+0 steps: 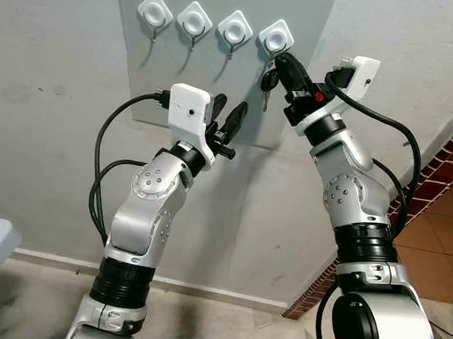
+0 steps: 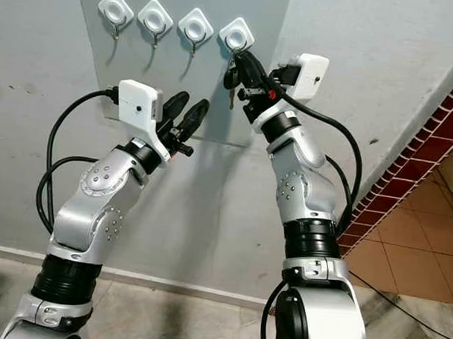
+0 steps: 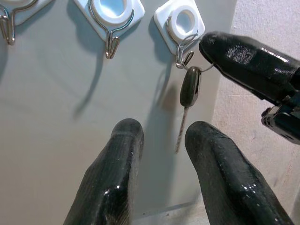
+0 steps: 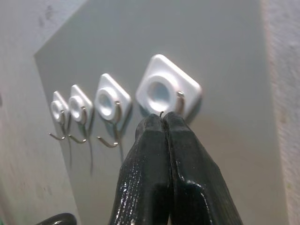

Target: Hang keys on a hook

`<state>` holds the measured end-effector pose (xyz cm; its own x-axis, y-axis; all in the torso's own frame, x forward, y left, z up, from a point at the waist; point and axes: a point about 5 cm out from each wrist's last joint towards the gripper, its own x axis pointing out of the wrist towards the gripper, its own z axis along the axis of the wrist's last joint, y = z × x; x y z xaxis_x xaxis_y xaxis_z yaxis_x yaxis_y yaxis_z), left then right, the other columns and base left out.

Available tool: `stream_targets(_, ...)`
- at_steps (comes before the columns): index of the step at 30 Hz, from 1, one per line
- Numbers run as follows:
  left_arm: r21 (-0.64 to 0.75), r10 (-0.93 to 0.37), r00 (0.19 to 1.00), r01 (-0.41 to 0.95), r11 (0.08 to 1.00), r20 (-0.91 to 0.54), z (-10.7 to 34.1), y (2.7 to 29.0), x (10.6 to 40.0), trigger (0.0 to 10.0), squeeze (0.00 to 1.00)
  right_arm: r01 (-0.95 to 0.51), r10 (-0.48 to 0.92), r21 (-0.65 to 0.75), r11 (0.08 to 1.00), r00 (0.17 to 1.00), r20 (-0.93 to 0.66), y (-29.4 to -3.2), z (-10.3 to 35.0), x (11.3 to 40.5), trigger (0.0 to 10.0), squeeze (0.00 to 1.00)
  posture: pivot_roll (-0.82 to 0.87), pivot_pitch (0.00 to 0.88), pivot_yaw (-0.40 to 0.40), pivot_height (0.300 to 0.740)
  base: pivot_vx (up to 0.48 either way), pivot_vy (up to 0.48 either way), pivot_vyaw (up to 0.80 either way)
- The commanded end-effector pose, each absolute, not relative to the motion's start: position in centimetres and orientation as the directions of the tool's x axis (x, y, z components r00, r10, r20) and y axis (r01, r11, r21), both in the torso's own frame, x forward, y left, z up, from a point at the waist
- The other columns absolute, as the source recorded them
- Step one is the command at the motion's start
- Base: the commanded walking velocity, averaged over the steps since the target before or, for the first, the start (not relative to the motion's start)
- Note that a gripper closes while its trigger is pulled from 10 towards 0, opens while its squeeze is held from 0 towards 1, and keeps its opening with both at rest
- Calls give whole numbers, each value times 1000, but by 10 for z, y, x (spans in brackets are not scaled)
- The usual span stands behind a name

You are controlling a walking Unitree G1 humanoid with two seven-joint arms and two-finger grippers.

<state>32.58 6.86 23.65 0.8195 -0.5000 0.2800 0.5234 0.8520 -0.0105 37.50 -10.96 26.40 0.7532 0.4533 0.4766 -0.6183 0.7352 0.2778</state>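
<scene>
Black-headed key (image 3: 190,89) hanging blade-down, ring pinched by right gripper (image 1: 281,62) at hook (image 3: 183,49)

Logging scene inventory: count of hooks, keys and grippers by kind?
Wall hooks: 4 (first, second, third, fourth)
Keys: 1 black-headed key
Grippers: 2 (left gripper, right gripper)
Total: 7
</scene>
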Motion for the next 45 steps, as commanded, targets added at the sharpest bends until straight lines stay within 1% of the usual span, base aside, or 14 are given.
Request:
stream_targets(1, -4, -520, 803, 545, 838, 291, 241, 64, 323, 10000, 0, -607, 424, 310, 732, 762, 490, -115, 270, 378, 10000, 0, 118, 0, -86, 740, 0, 0, 0)
stream_targets(10, -6, -521, 802, 546, 837, 293, 241, 63, 322, 10000, 0, -600, 413, 360, 714, 777, 475, -117, 265, 380, 10000, 0, 122, 0, -87, 740, 0, 0, 0)
stream_targets(14, -9, -518, 803, 544, 839, 295, 242, 64, 322, 10000, 0, -595, 405, 411, 691, 789, 461, -117, 260, 381, 10000, 0, 122, 0, -86, 740, 0, 0, 0)
stream_targets(20, -10, -516, 804, 543, 840, 296, 243, 65, 322, 10000, 0, -591, 388, 496, 636, 801, 456, -118, 256, 382, 10000, 0, 128, 0, -88, 740, 0, 0, 0)
stream_targets(22, -11, -516, 804, 543, 840, 296, 243, 65, 322, 10000, 0, -590, 386, 500, 634, 802, 457, -119, 255, 382, 10000, 0, 128, 0, -88, 740, 0, 0, 0)
stream_targets(23, -11, -515, 804, 542, 840, 296, 243, 65, 322, 10000, 0, -589, 382, 525, 615, 804, 455, -119, 253, 382, 10000, 0, 129, 0, -89, 740, 0, 0, 0)
stream_targets(26, -11, -514, 805, 541, 841, 297, 243, 66, 322, 10000, 0, -585, 378, 545, 602, 809, 451, -119, 251, 382, 10000, 0, 129, 0, -89, 740, 0, 0, 0)
stream_targets(32, -11, -511, 807, 538, 843, 294, 244, 67, 323, 10000, 0, -567, 352, 638, 522, 824, 445, -120, 244, 381, 10000, 0, 129, 0, -89, 740, 0, 0, 0)
stream_targets(33, -13, -509, 808, 536, 844, 295, 244, 67, 323, 10000, 0, -562, 344, 657, 503, 827, 444, -120, 241, 380, 10000, 1000, 130, 0, -89, 740, 0, 0, 0)
stream_targets(36, -13, -507, 810, 534, 845, 296, 244, 68, 323, 10000, 0, -549, 331, 683, 481, 835, 438, -120, 237, 378, 10000, 1000, 130, 0, -87, 740, 0, 0, 0)
stream_targets(45, -17, -500, 814, 528, 849, 294, 244, 69, 324, 10000, 0, -505, 308, 718, 479, 863, 401, -121, 225, 375, 10000, 1000, 128, 0, -85, 740, 0, 0, 0)
